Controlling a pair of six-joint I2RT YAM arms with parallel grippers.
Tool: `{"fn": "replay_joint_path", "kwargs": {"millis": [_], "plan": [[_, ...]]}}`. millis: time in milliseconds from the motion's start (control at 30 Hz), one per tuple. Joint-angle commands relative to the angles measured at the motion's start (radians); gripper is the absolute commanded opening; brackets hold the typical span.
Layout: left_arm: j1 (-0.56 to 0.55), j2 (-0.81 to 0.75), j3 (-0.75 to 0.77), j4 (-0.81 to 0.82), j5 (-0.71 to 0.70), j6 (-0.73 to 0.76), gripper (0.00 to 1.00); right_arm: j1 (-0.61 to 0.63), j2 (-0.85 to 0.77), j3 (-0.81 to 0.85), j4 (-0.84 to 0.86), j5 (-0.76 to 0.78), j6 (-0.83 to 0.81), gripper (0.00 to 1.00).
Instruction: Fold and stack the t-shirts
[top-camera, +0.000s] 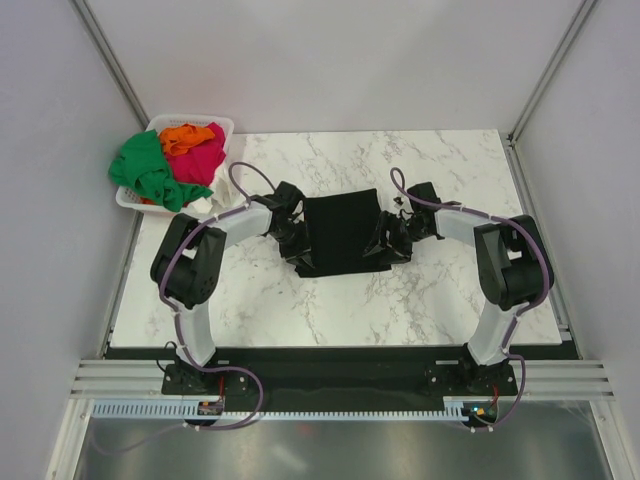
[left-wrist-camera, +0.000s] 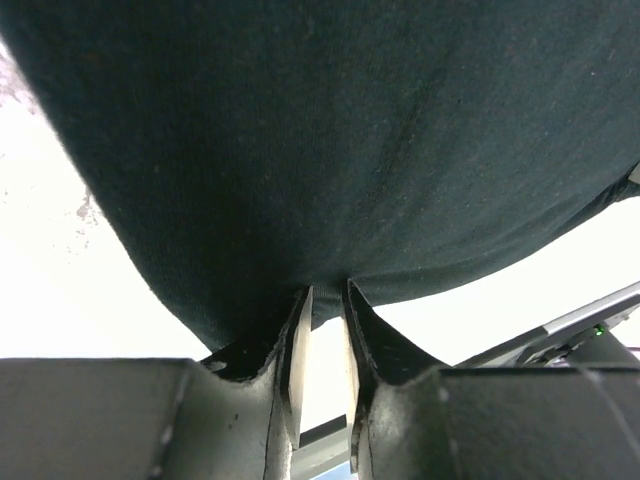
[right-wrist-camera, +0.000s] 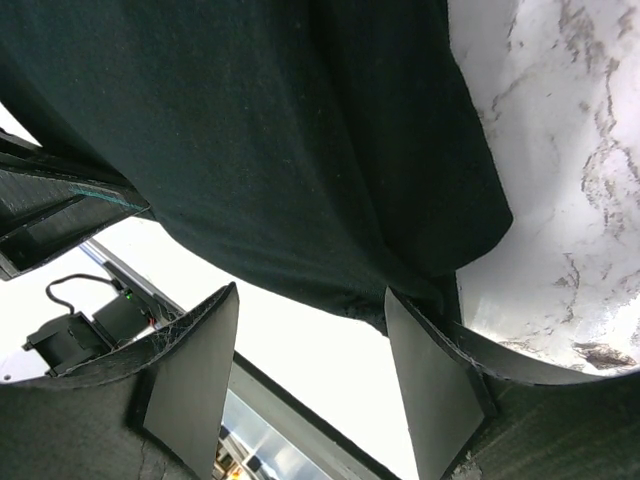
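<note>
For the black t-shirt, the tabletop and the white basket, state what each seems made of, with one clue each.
Black t-shirt: matte knit cloth, likely cotton; fine weave, sags.
Tabletop: smooth marble or marble-look laminate; grey veins.
Basket: probably white plastic; moulded rim.

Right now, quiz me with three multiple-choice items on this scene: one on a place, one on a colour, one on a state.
1. The black t-shirt lies:
A. on the table, between the left gripper and the right gripper
B. on the floor
C. draped over an arm

2. The t-shirt spilling over the left rim of the basket is:
A. blue
B. green
C. yellow

3. The right gripper is:
A. shut flat
B. out of view
C. open

Answers:
1. A: the top view shows it on the marble between the two grippers.
2. B: the cloth over that rim is bright green.
3. C: the right wrist view shows its fingers wide apart.
</note>
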Motion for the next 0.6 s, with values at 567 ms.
{"fn": "replay_joint_path", "kwargs": {"millis": [567], "plan": [[0.047, -0.344, 0.146, -0.345, -0.385, 0.186, 0.57, -0.019, -0.188, 0.175, -0.340, 0.367, -0.173, 0.85]]}}
